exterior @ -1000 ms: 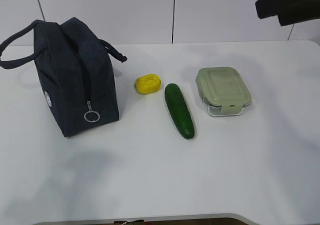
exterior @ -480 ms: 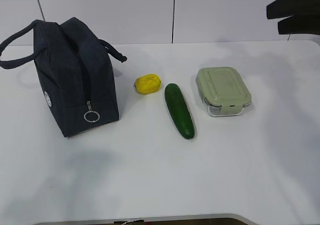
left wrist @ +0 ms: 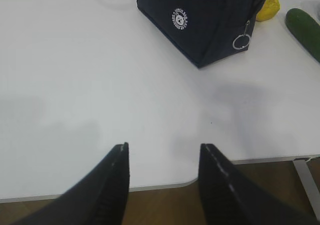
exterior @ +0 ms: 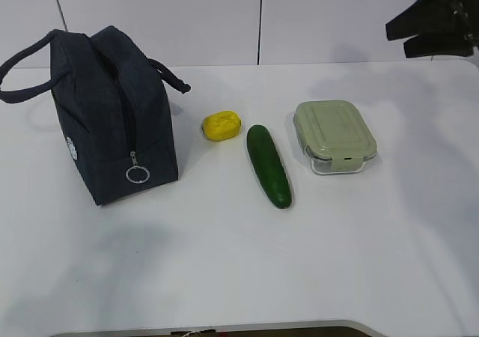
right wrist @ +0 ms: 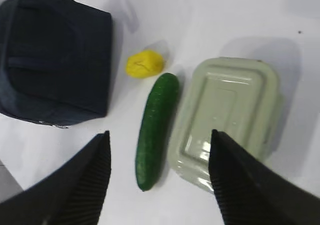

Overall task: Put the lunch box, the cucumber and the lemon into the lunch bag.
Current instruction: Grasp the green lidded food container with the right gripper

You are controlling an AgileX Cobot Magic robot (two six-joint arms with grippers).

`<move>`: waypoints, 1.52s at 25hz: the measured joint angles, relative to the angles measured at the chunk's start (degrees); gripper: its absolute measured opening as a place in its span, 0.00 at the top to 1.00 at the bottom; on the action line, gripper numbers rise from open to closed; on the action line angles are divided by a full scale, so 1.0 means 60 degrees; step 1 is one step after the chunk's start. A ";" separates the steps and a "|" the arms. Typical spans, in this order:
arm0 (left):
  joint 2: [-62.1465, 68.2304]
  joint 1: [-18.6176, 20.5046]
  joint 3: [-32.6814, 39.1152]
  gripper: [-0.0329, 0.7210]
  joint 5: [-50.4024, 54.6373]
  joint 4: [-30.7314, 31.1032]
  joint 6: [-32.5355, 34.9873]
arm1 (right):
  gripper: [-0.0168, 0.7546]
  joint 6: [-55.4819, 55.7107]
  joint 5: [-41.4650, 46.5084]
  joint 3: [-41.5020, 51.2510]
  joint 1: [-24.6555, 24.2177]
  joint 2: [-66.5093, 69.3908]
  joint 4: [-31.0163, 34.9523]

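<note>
The navy lunch bag (exterior: 112,116) stands zipped at the left of the white table, ring pull (exterior: 137,174) hanging on its front. To its right lie the yellow lemon (exterior: 221,125), the dark green cucumber (exterior: 268,165) and the lunch box (exterior: 334,135) with its sage-green lid. My right gripper (exterior: 432,28) hovers high at the back right, open and empty; its wrist view looks down on the cucumber (right wrist: 156,127) and lunch box (right wrist: 227,117) between its fingers (right wrist: 95,170). My left gripper (left wrist: 162,152) is open over the table's front edge, well short of the bag (left wrist: 205,20).
The table's front edge (left wrist: 160,187) runs just below the left gripper, with brown floor beyond it. A white wall stands behind the table (exterior: 224,277). A lemon (left wrist: 268,8) and a cucumber end (left wrist: 304,25) show at the top right of the left wrist view.
The right gripper has shifted at the top right of the exterior view, first right and then slightly down and left. The objects on the table have not moved.
</note>
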 joint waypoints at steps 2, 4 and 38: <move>0.0000 0.0000 0.0000 0.52 0.0000 0.0000 0.0000 | 0.34 0.0192 0.0000 -0.0352 0.0000 0.0346 -0.0646; 0.0000 0.0000 0.0000 0.52 0.0000 0.0000 0.0000 | 0.31 0.0257 0.0000 -0.0460 0.0000 0.0639 -0.0884; 0.0000 0.0000 0.0000 0.52 0.0000 0.0000 0.0000 | 0.21 -0.0447 -0.0090 -0.1689 0.0000 0.4253 0.0430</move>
